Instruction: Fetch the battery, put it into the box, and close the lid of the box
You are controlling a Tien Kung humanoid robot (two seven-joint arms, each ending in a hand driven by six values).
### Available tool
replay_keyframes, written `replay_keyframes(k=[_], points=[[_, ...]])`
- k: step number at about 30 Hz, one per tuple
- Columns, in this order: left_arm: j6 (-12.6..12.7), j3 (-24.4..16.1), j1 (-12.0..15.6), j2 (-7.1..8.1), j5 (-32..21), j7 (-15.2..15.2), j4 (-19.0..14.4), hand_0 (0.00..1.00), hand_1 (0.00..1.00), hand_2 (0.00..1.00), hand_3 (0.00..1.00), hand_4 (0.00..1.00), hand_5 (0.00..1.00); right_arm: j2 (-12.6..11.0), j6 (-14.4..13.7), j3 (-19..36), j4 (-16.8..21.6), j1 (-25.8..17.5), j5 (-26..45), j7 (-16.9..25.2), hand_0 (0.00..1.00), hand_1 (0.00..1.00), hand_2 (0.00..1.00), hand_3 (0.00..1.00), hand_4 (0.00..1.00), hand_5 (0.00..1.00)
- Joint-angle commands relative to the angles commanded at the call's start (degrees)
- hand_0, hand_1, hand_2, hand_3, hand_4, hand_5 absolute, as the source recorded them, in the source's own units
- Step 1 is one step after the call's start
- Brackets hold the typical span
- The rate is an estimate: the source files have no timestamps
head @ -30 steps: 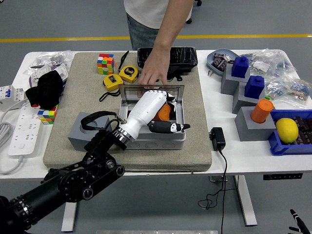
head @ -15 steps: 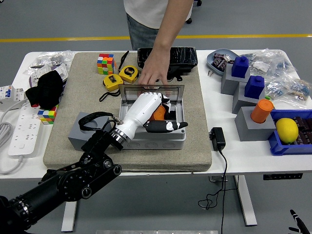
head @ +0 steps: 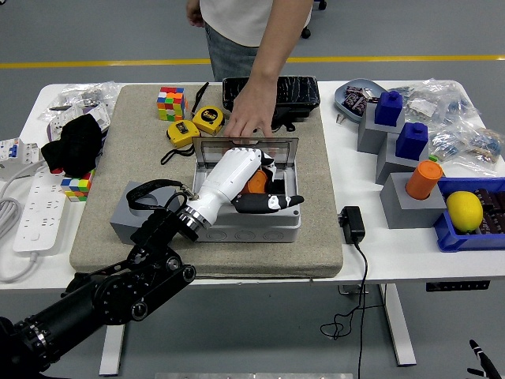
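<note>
A grey box [head: 260, 230] stands on the beige mat [head: 316, 174], its clear lid [head: 207, 151] raised at the back. My left hand [head: 264, 186], white with black fingertips, reaches into the box from the lower left. Its fingers are curled around an orange battery [head: 256, 183] inside the box, and its thumb lies along the front rim. A person's hand [head: 246, 118] rests on the top edge of the lid from the far side. The right arm is out of view but for its fingertips at the bottom right corner.
A grey block sits left of the box. Two yellow tape measures [head: 207, 118], a colour cube [head: 170, 103] and a black case [head: 284, 93] lie behind it. A black charger [head: 353, 224], grey stepped blocks [head: 398, 201] and a lemon [head: 464, 211] are at the right.
My left hand has shifted slightly left and back inside the box, with the orange battery moving along with it. The person's hand stays on the lid.
</note>
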Motion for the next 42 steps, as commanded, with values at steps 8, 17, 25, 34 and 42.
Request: replay_keyframes(k=[8, 17, 25, 34, 42], points=[[-0.9, -0.4, 0.0, 0.00, 0.2, -0.1, 0.0, 0.163, 0.056, 0.104, 0.084, 0.998, 0.770, 0.0, 0.0, 0.0, 0.0, 0.1, 0.0, 0.0, 0.882, 0.790, 0.761, 0.791, 0.998, 0.998], [-1.8, -0.8, 0.0, 0.00, 0.8, 0.1, 0.2, 0.178, 0.078, 0.128, 0.106, 0.998, 0.777, -0.1, 0.1, 0.0, 0.0, 0.1, 0.1, 0.0, 0.883, 0.790, 0.761, 0.791, 0.998, 0.998], [-1.3, -1.2, 0.2, 0.00, 1.3, 0.4, 0.4, 0.278, 0.130, 0.162, 0.133, 0.998, 0.789, -0.1, 0.1, 0.1, 0.0, 0.0, 0.0, 0.0, 0.883, 0.789, 0.761, 0.791, 0.998, 0.998], [-1.6, -2.0, 0.2, 0.00, 1.7, 0.6, 0.1, 0.356, 0.156, 0.172, 0.147, 0.998, 0.792, -0.1, 0.1, 0.1, 0.0, 0.1, 0.1, 0.0, 0.883, 0.788, 0.761, 0.791, 0.998, 0.998], [-1.8, -2.0, 0.2, 0.00, 2.1, 0.9, -0.7, 0.409, 0.174, 0.177, 0.152, 0.998, 0.800, 0.0, 0.1, 0.1, 0.0, 0.0, 0.1, 0.0, 0.883, 0.788, 0.761, 0.790, 0.998, 0.998]])
